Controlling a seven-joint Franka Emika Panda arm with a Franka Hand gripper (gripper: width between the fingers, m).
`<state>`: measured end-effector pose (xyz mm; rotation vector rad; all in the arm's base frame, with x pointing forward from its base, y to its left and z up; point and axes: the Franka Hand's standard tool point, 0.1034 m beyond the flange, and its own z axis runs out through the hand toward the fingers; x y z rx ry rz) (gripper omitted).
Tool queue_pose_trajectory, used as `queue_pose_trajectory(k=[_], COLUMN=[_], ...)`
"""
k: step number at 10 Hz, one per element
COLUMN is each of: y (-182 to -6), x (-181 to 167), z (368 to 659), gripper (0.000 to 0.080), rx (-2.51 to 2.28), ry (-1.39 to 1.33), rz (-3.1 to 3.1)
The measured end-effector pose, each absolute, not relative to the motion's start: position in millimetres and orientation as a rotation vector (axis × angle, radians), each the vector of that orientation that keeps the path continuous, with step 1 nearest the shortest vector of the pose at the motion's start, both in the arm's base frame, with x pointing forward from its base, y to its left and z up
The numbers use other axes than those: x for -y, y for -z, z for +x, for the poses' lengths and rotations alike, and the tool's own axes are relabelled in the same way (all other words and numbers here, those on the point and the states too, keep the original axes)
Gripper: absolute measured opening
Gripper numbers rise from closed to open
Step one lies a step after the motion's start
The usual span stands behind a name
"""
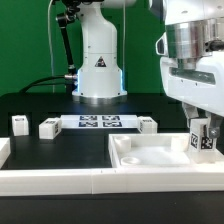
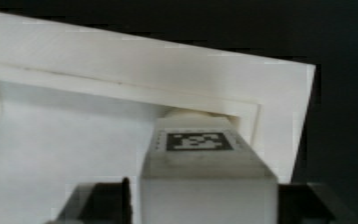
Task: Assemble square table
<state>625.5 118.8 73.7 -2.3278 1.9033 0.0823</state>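
Square table slab point(image 1: 150, 156) holds one leg point(image 1: 201, 141) upright at its corner.

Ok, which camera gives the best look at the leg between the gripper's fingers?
The wrist view: the leg fills the foreground between the fingers of the gripper, its tag clear, at a corner of the tabletop. The exterior view shows the leg only small, near its right edge, under the gripper, its tag barely readable.
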Motion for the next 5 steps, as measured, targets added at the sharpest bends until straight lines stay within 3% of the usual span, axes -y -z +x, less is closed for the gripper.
queue_pose_trajectory(k=[1, 2, 5], y=[-73.7, -74.1, -74.5], x=[-118.7, -119.4, -121.3], z=[625.3, 625.1, 625.8], gripper=[0.0487, 0.0613, 0.0648], rx=[-1.858, -1.771, -1.268], ry=[-0.079, -0.073, -0.017], rz=[-2.365, -2.438, -2.75])
